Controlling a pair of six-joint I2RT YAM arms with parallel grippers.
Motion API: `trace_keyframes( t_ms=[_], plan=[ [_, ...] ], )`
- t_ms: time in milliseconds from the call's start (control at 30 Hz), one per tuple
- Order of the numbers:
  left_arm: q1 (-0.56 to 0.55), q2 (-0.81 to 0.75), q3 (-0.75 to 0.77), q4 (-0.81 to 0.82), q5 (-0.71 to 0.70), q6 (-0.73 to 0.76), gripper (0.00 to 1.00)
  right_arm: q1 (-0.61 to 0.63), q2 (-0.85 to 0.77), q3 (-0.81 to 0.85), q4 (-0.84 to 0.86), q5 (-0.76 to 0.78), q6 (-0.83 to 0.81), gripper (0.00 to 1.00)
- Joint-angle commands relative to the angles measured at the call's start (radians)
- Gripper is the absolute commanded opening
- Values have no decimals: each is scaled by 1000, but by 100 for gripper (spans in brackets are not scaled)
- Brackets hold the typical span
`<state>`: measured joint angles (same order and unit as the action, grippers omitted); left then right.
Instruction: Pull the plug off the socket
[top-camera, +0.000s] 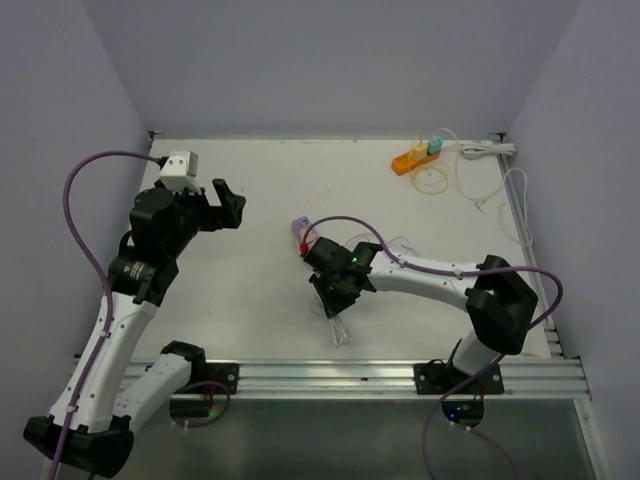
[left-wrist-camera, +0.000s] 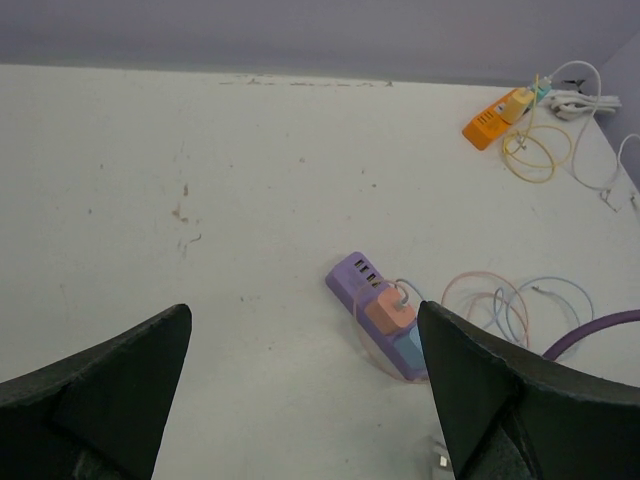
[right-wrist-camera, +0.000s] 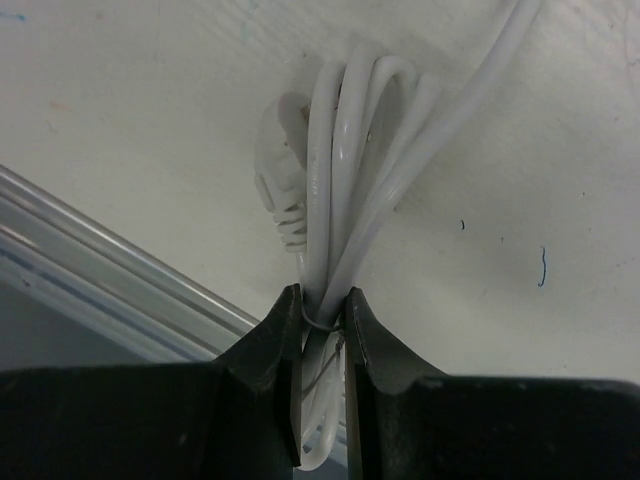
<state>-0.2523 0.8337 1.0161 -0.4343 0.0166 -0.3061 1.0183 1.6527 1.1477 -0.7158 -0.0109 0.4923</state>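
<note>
Overhead, a white tabletop carries two arms. The left claw hangs released and wide over the left side, aimed toward a purple socket strip at mid-table, probably ready to steady it. A pink plug and a blue plug sit seated in it, not yet pulled. Near the strip, the right claw is clenched on a bundled white cable by the front rail, likely keeping it clear

This is a robotics lab cell. A left arm and a right arm are bolted to an aluminium rail at the edge of a white table. Plain lavender-grey walls box it in, and purple cables loop off the arms.
</note>
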Motion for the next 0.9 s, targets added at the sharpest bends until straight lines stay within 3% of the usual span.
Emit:
trace_keyframes(
  t_ms=[0, 333, 567, 867],
  plan=[
    [-7, 38, -27, 77, 31, -45, 100, 9, -105, -31, -28, -93, -81, 0],
    [-7, 162, -106, 155, 97, -90, 100, -41, -188, -150, -108, 132, -78, 0],
    [-13, 283, -154, 245, 244, -105, 98, -289, -223, -207, -68, 135, -64, 0],
    [-110, 252, -258, 367, 295, -42, 99, -418, -171, -163, -16, 94, -274, 0]
  ],
)
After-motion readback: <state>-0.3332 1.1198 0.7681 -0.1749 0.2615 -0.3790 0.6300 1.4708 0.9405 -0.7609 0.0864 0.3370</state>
